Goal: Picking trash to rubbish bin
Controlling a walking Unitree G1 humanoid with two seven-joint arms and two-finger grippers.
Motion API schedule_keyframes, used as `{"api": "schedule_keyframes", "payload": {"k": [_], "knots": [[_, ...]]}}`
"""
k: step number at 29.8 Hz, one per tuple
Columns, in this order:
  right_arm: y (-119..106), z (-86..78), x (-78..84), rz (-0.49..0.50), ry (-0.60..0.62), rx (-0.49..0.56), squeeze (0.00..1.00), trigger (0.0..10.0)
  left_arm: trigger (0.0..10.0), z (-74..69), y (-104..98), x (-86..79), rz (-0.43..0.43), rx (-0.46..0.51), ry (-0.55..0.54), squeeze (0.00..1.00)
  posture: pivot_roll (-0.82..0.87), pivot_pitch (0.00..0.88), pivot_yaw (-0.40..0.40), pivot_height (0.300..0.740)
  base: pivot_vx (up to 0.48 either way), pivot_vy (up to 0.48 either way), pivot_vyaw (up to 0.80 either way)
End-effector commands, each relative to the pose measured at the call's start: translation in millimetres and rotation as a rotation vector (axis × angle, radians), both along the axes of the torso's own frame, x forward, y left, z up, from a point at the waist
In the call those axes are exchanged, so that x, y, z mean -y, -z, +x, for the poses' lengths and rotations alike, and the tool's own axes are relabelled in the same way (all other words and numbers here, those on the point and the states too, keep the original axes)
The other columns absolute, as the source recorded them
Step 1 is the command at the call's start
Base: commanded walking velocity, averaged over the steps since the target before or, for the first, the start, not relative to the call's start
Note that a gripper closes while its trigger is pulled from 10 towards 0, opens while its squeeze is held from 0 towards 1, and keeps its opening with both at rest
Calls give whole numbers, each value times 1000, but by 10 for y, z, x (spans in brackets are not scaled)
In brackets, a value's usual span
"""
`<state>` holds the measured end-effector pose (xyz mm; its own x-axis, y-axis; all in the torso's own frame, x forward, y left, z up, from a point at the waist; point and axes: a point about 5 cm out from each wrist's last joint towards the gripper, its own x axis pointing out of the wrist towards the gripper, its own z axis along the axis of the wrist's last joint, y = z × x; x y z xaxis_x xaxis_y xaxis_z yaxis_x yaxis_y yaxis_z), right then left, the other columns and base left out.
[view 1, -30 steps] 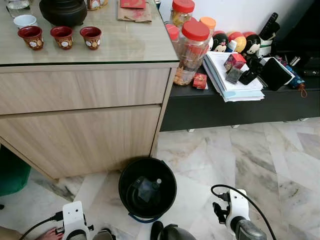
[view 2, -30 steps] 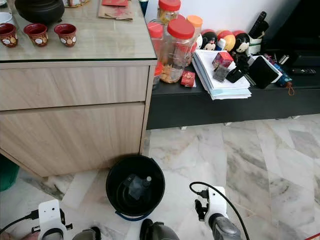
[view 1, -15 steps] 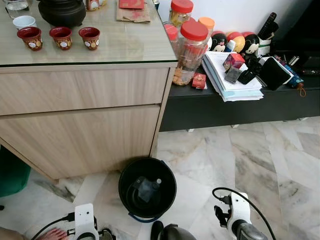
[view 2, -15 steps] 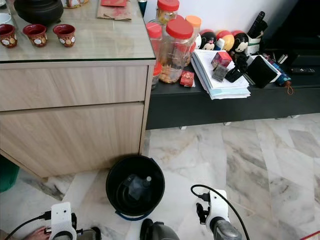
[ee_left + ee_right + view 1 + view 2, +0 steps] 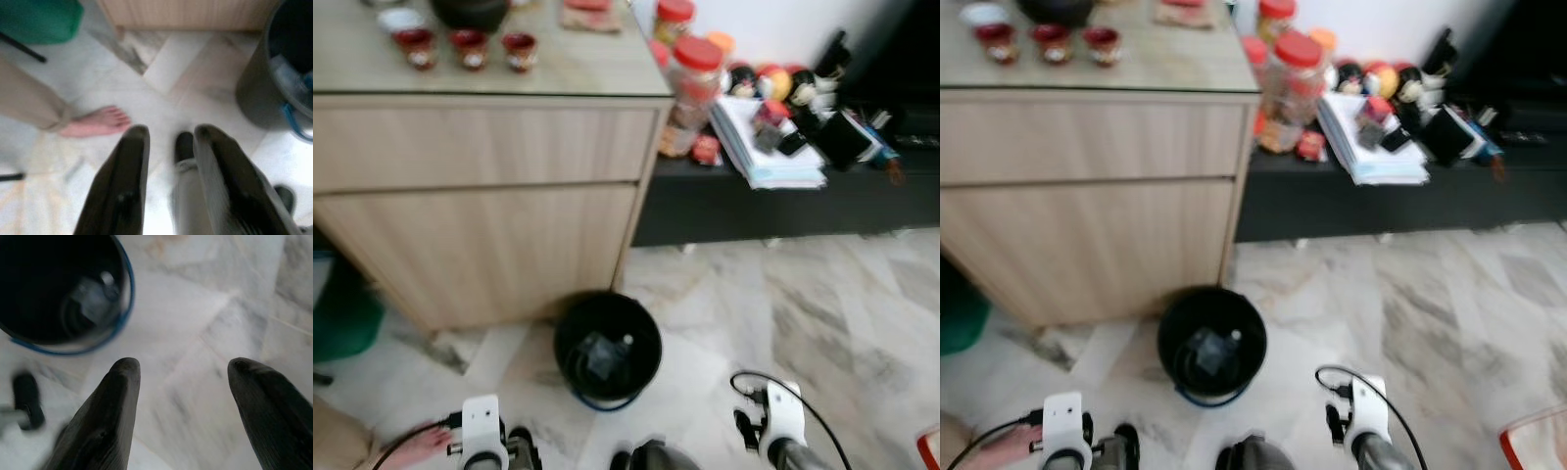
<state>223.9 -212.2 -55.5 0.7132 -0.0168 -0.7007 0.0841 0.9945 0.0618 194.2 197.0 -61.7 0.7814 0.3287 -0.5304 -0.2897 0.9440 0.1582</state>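
Two pincers, both open and empty, hang low at the bottom of the frame: left pincer (image 5: 166, 161) lower left, right pincer (image 5: 181, 396) lower right. Change noted: the whole head view has slid back and blurred against half a second ago, so the camera moved, not the goods. Bin (image 5: 607, 348) sits lower centre on marble floor (image 5: 822, 313) beside the wooden desk (image 5: 489, 196), trash (image 5: 602, 354) inside. Judgement: drop-off likely done, robot backing away. A person's bare foot (image 5: 95, 122) lies near the left pincer.
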Motion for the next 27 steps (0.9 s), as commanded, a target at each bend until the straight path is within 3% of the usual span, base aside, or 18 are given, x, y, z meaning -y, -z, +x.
{"api": "schedule_keyframes", "payload": {"k": [1, 27], "knots": [[96, -178, 67, 0, 32, -54, 0, 10000, 10000, -296, 187, 68, -32, -128, -3, 0, 87, 217, -189, 740, -300, 0, 0], [78, -151, 61, 2, 23, -40, 0, 10000, 10000, -292, 187, 78, -35, -127, -2, 0, 82, 218, -193, 740, -296, 0, 0]]}}
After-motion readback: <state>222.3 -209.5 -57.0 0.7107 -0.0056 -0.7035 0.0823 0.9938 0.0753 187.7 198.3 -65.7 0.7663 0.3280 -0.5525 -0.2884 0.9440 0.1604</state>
